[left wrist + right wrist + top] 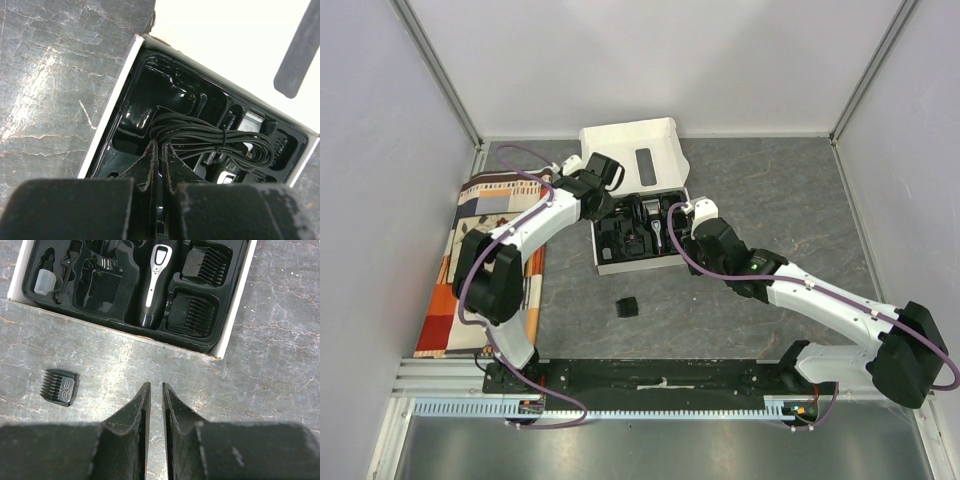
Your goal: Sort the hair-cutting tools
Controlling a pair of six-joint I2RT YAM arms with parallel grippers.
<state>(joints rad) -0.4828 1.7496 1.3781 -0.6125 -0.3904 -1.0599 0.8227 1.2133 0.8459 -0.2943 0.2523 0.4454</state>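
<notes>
- A loose guard (627,306) is seen lying flat on the table (770,180), near of the box (635,267) and apart from it.
- The right gripper (155,386) is held by the box's right side. Its fingers are parted by a narrow gap — only bare table is seen between them, and nothing is held.
- A black tray (100,287) is seated in the box. The clipper (154,280) is laid in a middle slot, lengthwise near to far, silver face up.
- Two more guards (192,315) are set in slots right of the clipper, one beyond the other.
- The cable (215,140) is found coiled in the tray's left part, bound by a thin tie.
- The left gripper (159,145) is held low over that part, closed tight. Its tips are placed right at the coil's loop — whether a strand is pinched cannot be told.
- The lid (620,145) is stood open on the far side.
- A patterned mat (470,230) is spread along the table's left edge.
</notes>
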